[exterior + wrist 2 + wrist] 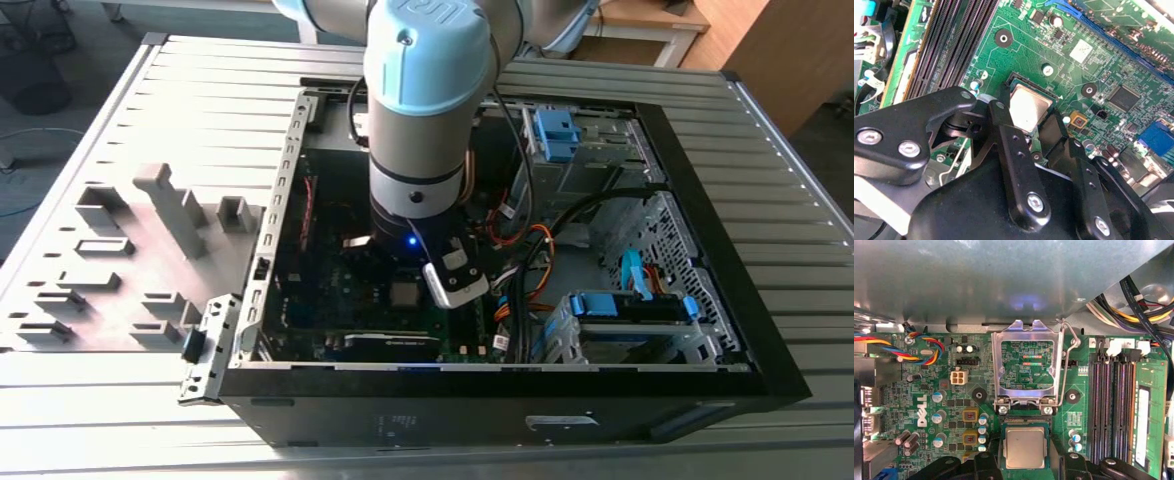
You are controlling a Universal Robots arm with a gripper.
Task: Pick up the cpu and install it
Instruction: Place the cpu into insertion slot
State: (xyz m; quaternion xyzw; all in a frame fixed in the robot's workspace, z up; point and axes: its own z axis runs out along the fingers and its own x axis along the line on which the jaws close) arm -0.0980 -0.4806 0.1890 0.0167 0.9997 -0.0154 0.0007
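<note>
Now, setting: we see the arm [427, 100] reaching straight down into the open PC case [334, 405], which lies on a slatted table [801, 250]. A grey fixture tray [134, 250] sits beside the case on the exterior view's left.
Gripper: the gripper [1026, 442] is low over the green motherboard [944, 405]. It is set narrow, its two black fingers [986, 462] closed on opposite edges of the cpu [1025, 447].
Cpu, location: between the fingertips, directly over the socket [1025, 419]. In the second wrist view the cpu [1028, 107] shows the same way, one finger at each side.
Cpu, facing: flat, with the dull silver lid turned up toward the wrist cameras and a green border showing round it.
Cpu, long axis: none to record, as we read it as square. Its edges run parallel to the socket's edges and to the memory slots [1109, 405].
Cpu, seating: a thin strip of socket shows past the edge nearest the hinge. We cannot tell whether the cpu is fully down or just above.
Socket frame: the metal socket frame [996, 365] is swung open away from the socket, apart from the cpu.
Memory slots: beside the socket, apart from the gripper.
</note>
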